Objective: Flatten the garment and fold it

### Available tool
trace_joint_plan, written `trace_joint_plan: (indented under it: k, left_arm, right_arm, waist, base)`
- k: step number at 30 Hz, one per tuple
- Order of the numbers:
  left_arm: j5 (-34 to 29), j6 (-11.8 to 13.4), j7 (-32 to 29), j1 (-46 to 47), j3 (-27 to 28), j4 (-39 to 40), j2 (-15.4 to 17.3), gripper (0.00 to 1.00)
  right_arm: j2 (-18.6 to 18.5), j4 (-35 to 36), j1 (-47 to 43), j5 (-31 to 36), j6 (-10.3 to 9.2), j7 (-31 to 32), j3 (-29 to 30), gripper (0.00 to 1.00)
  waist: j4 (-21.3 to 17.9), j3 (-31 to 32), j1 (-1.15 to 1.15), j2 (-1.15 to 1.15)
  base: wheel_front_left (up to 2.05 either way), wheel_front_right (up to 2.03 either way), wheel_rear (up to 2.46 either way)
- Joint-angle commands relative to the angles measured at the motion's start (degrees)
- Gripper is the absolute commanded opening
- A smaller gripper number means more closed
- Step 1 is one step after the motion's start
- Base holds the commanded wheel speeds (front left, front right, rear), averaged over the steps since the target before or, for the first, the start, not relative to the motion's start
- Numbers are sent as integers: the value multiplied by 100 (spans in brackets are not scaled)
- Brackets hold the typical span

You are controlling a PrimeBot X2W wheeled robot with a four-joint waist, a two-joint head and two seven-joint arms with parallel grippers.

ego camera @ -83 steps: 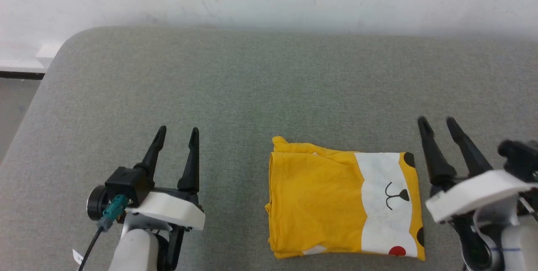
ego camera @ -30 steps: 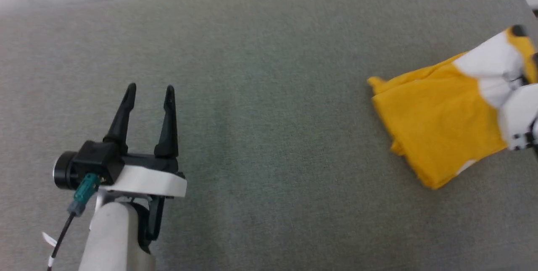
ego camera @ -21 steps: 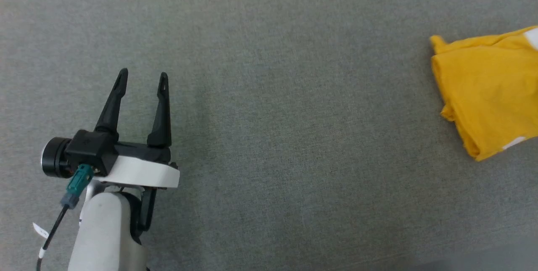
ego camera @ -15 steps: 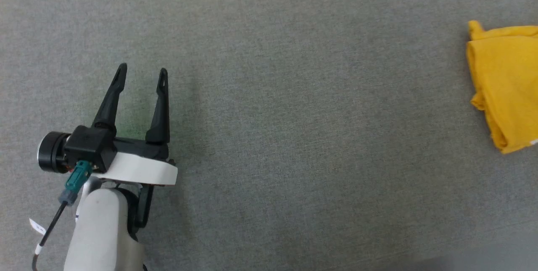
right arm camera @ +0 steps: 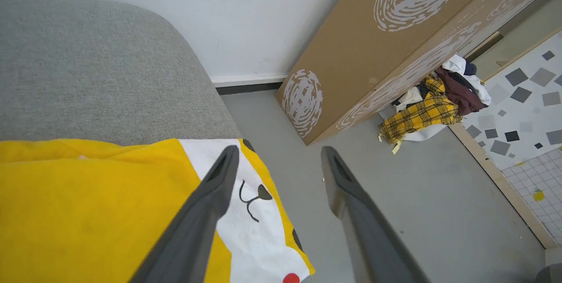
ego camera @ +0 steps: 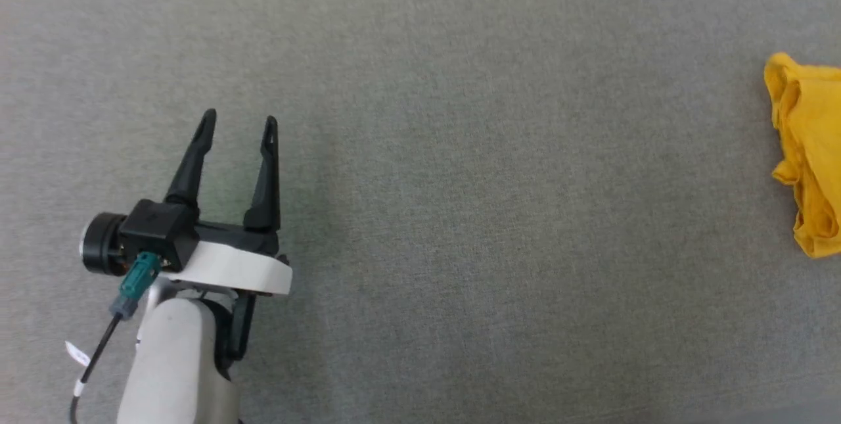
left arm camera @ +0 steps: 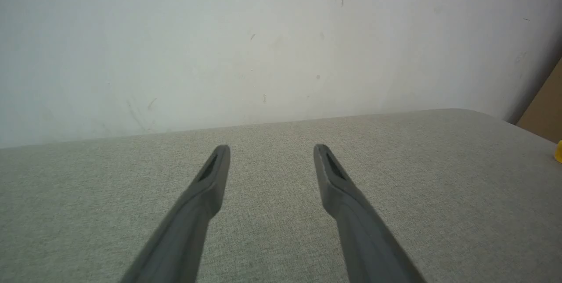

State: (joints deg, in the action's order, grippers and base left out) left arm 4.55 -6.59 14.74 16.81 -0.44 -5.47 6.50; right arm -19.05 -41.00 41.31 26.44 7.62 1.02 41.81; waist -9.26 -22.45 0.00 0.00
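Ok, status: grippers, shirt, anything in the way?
Left gripper open, empty, over cushion. Right gripper open, above garment. Garment folded, at cushion's edge. Cardboard box on floor beyond.

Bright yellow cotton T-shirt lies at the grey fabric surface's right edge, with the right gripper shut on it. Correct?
Not shut: the right wrist view shows the right gripper open, jaws apart over the bright yellow cotton T-shirt. It does lie at the right edge of the grey fabric surface.
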Motion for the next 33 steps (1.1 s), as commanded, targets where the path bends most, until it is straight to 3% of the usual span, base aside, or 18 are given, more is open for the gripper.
trace_joint_plan:
  k: [1,6,12,21,28,33]
  left_arm:
    - [77,-16,26,-39,-23,-59,-59,100]
    - [243,-5,26,-234,-52,-232,-196,100]
    - [400,13,26,-490,-133,-392,-289,100]
    - [553,87,26,-720,-248,-681,-342,100]
    - [659,132,26,-802,-371,-854,-356,100]
    - [700,176,26,-896,-395,-900,-359,100]
  right_arm:
    - [-76,-117,10,-129,-13,-187,-48,100]
    - [-204,-357,-239,-633,-13,-741,-410,100]
    - [15,-1,-794,-1436,-13,-1192,-1014,100]
    - [763,2011,-2271,-2611,-13,-1318,-2195,100]
    - [1384,3691,-3592,-2920,-13,-1206,-2646,100]
    - [1546,4169,-4084,-3011,-13,-1167,-2877,100]
  waist:
    - [190,375,0,0]
    - [427,934,0,0]
    - [714,1508,0,0]
    - [1053,1973,0,0]
    - [1255,2155,0,0]
    - [1290,2233,0,0]
  base:
    - [0,0,0]
    - [0,0,0]
    - [0,0,0]
    - [0,0,0]
    - [0,0,0]
    - [0,0,0]
